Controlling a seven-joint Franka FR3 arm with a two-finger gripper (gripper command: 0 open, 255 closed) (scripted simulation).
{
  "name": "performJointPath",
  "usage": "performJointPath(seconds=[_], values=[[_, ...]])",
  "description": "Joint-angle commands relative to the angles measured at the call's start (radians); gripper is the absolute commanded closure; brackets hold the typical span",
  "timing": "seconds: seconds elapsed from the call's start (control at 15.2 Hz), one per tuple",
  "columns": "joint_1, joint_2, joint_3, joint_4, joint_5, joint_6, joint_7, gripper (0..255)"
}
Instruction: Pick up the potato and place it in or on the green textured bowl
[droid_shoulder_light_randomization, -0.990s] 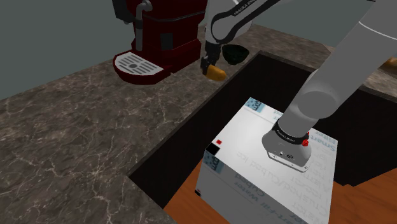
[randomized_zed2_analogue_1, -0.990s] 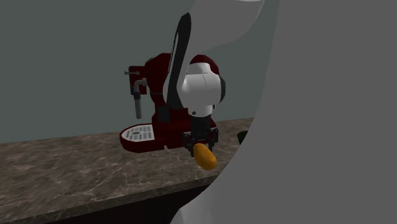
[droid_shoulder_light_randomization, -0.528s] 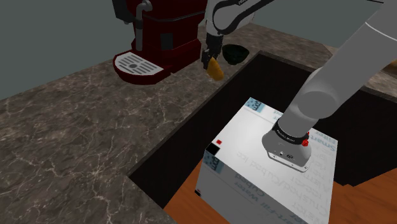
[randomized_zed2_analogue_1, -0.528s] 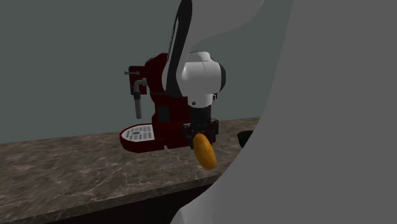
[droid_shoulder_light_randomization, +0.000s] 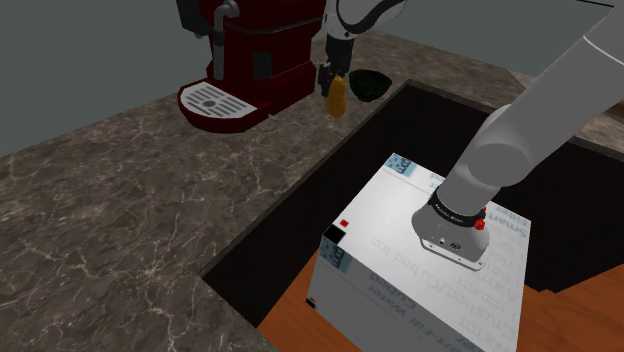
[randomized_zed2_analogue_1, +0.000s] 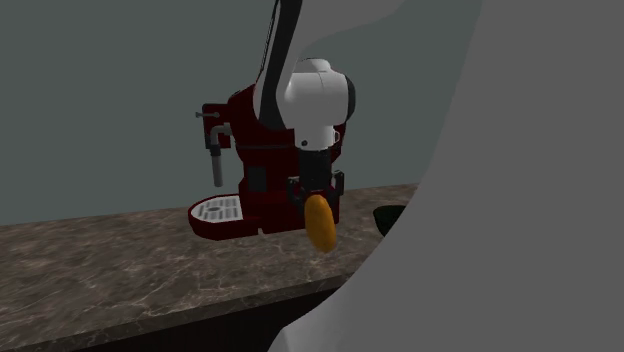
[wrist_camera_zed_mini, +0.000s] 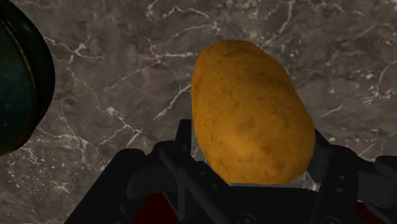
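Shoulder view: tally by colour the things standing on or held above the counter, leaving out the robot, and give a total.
Red: 1, the coffee machine
Dark green: 1, the bowl
Orange-brown: 1, the potato
Total: 3

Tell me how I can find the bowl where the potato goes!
Find the big red coffee machine on the dark marbled counter. In the shoulder view, look to its right, just past the orange-brown potato hanging in the air: the bowl sits there on the counter. It is low, round and very dark green, unlike the tall red machine and the orange-brown potato.
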Motion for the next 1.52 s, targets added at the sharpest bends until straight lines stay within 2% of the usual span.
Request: performJointPath(seconds=[0.0, 1.06, 1.45], values=[[0.000, -0.013, 0.000, 0.017, 0.001, -0.031, -0.002, 255], [0.002, -0.076, 0.004, 0.168, 0.006, -0.244, -0.011, 255], [-0.056, -0.039, -0.095, 0.211, -0.010, -0.242, -0.160, 255]])
